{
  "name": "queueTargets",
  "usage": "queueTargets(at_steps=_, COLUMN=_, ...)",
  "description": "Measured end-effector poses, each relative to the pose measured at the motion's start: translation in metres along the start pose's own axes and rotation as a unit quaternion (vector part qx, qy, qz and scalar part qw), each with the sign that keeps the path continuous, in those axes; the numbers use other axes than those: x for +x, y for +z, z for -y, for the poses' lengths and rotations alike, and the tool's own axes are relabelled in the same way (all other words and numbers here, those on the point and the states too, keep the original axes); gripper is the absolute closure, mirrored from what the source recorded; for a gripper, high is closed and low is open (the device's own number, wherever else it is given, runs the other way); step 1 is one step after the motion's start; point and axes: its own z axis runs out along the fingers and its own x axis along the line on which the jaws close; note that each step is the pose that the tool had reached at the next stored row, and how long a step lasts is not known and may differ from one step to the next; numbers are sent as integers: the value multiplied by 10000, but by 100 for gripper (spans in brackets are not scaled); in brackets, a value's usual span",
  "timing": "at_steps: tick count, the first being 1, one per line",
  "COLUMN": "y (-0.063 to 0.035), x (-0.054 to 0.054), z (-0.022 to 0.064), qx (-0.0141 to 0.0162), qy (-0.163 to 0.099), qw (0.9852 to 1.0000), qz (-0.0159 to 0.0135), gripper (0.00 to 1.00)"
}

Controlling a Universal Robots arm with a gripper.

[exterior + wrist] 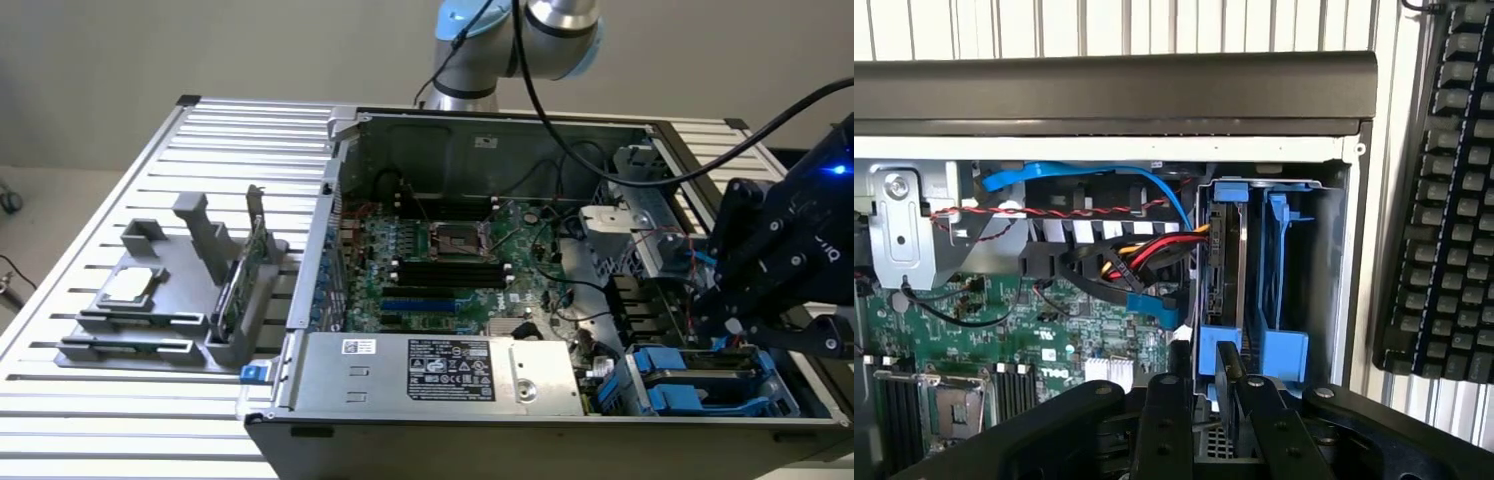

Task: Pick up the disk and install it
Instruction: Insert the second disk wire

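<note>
Blue plastic rails are edging the disk [1220,262], which is standing on edge in the drive bay [1336,260] at the corner of the open computer case [441,440]. In the exterior view that corner is lying at the lower right of the frame. The hand [1204,368] is hovering by the disk's near end, with its two black fingers [1176,372] sitting close together on either side of the blue tab. In the exterior view the hand [742,322] is hanging directly over the same bay.

Judging by this, the pick-up is not yet done and the install step is still to come. The disk is looking most of the way into its slot, though how fully it is seating cannot be told. That step will be calling for a straight push along the rails, with the disk staying square to the bay walls.

Just beside the disk, a second blue carrier [1278,262] is occupying the neighbouring slot. On the disk's other side, a red, yellow and black cable bundle [1142,252] is running very near it and looking liable to snag. Beyond the cables the green motherboard [454,255] is filling the case floor, and the silver power supply [441,370] is lying along the lower centre of the exterior view. Outside the case, a black keyboard [1444,200] is resting on the slatted metal surface [80,420]. A grey parts fixture [160,305] is standing at the exterior view's left.
</note>
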Motion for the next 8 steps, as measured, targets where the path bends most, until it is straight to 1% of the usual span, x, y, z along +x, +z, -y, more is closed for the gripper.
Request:
queueTargets(at_steps=1, y=-1, x=8, z=-4, qx=0, qy=3, qw=10000, qz=7, gripper=75)
queueTargets(at_steps=4, y=1, x=51, z=-16, qx=-1, qy=13, qw=10000, qz=45, gripper=75)
queueTargets(at_steps=8, y=4, x=121, z=-31, qx=-2, qy=20, qw=9999, qz=109, gripper=75)
